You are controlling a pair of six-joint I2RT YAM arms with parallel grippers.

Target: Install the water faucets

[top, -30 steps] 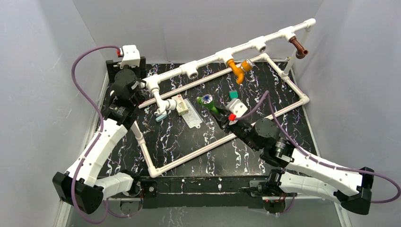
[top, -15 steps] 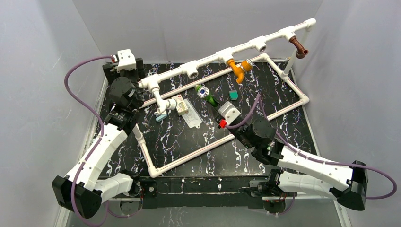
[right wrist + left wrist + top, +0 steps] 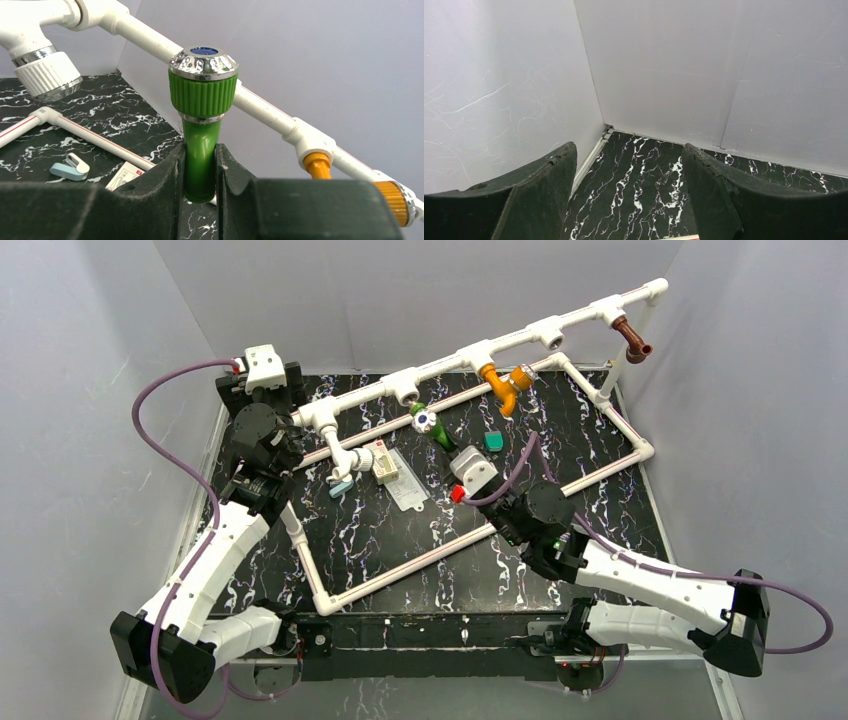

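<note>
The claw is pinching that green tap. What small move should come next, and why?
Probably ease the green faucet toward the empty tee socket on the white pipe: the right claw grips its stem, and it is near that socket, not seated.

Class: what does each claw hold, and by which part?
Right claw grips the green faucet by its stem below the knob; left claw holds nothing.

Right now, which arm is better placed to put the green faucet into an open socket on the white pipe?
The right arm. Its jaws are shut on the green faucet, held close to the white pipe. The left arm's jaws are open, empty, facing the wall corner.
</note>
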